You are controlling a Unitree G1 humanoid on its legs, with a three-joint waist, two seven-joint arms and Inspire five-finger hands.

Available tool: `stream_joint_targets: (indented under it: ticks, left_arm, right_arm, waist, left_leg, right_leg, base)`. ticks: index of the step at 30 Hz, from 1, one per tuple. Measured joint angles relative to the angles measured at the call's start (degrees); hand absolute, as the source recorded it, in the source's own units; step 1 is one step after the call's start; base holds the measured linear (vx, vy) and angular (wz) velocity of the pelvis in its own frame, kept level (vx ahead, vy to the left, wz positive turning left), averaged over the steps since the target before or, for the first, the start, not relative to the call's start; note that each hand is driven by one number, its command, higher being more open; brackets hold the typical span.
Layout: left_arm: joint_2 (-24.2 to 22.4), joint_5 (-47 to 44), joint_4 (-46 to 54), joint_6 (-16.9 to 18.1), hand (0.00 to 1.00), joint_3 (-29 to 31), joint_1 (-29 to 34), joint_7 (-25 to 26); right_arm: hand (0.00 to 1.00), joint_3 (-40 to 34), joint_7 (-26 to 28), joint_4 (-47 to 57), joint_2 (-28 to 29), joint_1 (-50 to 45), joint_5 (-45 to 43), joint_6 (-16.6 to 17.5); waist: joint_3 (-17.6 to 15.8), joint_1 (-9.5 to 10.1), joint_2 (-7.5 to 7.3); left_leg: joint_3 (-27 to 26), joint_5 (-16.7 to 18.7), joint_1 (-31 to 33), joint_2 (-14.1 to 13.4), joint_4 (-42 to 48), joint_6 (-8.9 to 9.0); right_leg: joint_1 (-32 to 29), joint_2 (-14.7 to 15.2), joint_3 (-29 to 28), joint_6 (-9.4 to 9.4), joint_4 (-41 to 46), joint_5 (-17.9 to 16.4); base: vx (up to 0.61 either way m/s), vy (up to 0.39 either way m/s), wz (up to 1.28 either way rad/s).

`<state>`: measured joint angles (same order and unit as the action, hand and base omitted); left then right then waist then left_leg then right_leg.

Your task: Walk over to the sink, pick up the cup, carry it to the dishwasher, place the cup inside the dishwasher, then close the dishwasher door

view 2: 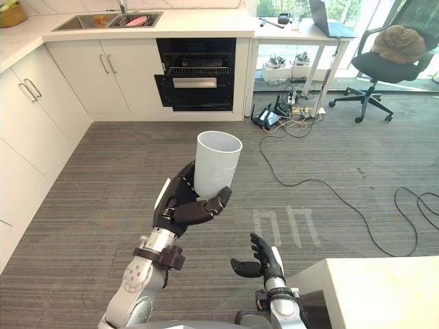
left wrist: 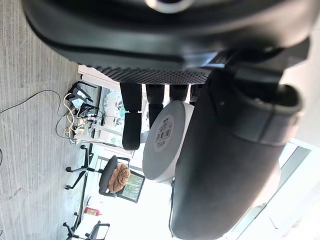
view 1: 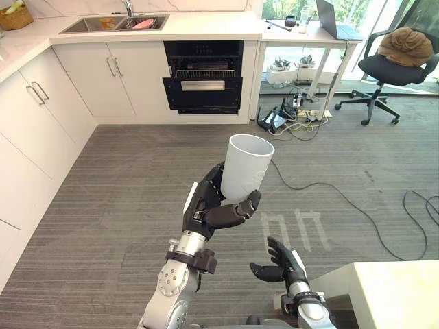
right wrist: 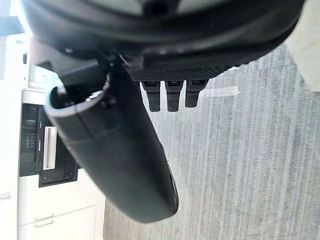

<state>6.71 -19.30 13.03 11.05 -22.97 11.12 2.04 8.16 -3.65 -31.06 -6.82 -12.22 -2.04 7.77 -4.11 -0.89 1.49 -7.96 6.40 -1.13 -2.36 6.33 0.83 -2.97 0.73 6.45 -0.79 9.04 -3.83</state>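
A tall white cup (view 1: 245, 166) is held upright in mid-air over the grey floor, with my left hand (view 1: 209, 207) shut round its lower part. Its round base (left wrist: 166, 137) with a barcode label shows between the fingers (left wrist: 131, 119) and thumb in the left wrist view. My right hand (view 1: 281, 264) hangs low at the front, open and holding nothing. The dishwasher (view 1: 203, 76) stands in the far cabinet run with its dark front and rack visible. The sink (view 1: 115, 25) lies in the white counter left of it, with items inside.
White cabinets (view 1: 31, 123) line the left side. A desk with a laptop (view 1: 334, 22), an office chair (view 1: 394, 58) and a tangle of cables (view 1: 291, 116) fill the far right. A pale counter corner (view 1: 391, 295) stands at my near right.
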Motion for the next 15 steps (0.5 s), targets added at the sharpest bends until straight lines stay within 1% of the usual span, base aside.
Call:
stream_joint_targets:
  ticks: [7,8,13,15]
  left_arm:
    - [0.0,0.0,0.0,0.0,0.3,0.2,0.7,0.0]
    - [0.0,0.0,0.1,-0.3,0.3,0.7,1.7,0.0]
    - [-0.1,0.0,0.1,-0.3,0.3,0.8,1.7,0.0]
    - [-0.2,0.0,0.0,-0.3,0.3,1.9,1.6,0.1]
  right_arm:
    - [0.9,0.2,0.2,-1.1,-0.6,0.1,1.5,0.0]
    - [0.9,1.4,1.0,-4.4,-0.9,0.3,2.2,0.0]
    - [0.9,1.4,1.1,-4.4,-0.9,0.3,2.2,0.0]
    - [0.9,1.4,0.9,-4.4,-0.7,0.2,2.1,0.0]
  waist:
    - [0.2,0.04,-0.37]
    - [1.9,0.1,-2.66]
    - [1.9,0.16,-2.59]
    - [2.2,-0.26,-2.28]
  left_leg:
    - [0.6,-1.3,-0.4,0.1,-1.3,-0.05]
    - [2.4,-3.6,-1.3,0.1,-4.0,0.15]
    - [1.6,-3.5,-1.6,-0.1,-4.0,0.2]
    - [0.2,-3.4,-1.1,-0.5,-4.1,0.36]
  right_leg:
    - [0.0,-0.1,0.0,-0.1,0.0,0.3]
    - [1.5,-0.6,-0.9,-0.1,-2.2,1.8]
    - [1.3,-0.9,-1.9,-0.12,-2.7,2.0]
    - [1.2,-1.4,-3.0,-0.19,-5.0,3.4]
  base:
    - [-0.03,-0.02,0.04]
    - [0.0,0.0,0.0]
    - [0.0,0.0,-0.1]
    - [0.01,-0.005,-0.31]
